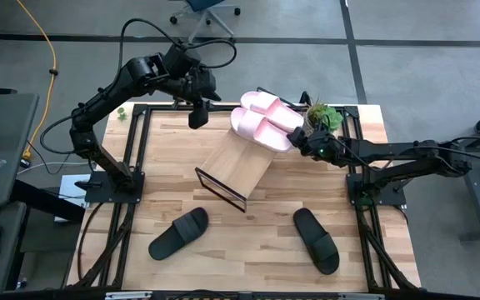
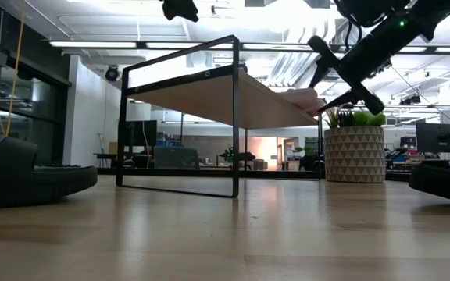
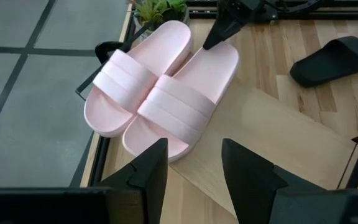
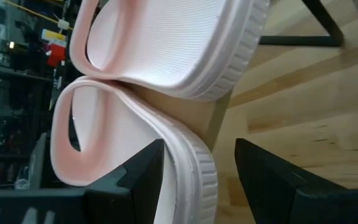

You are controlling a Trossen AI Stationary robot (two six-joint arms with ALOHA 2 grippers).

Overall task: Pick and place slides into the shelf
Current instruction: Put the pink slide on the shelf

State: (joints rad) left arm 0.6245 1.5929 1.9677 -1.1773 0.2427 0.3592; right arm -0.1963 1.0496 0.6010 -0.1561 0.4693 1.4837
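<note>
Right end effector (image 1: 307, 143) open, beside pink slide (image 1: 261, 129)

Counts:
Pale pink slides: two, first (image 1: 270, 104), second (image 1: 259, 128), side by side on shelf.
Black slides: two, one (image 1: 178, 233), other (image 1: 317, 240), both on tabletop.
Shelf (image 1: 233, 167): one.
Potted plant (image 1: 323, 115): one.
Grippers: two, left gripper (image 1: 197, 117), right gripper (image 1: 304, 137).

Black slide (image 2: 446, 178) cut off, low view

Two pale pink slides (image 1: 262, 120), two matte black slides (image 1: 178, 233), light-wood shelf (image 1: 236, 163), triangle-patterned planter (image 2: 353, 154)
</note>
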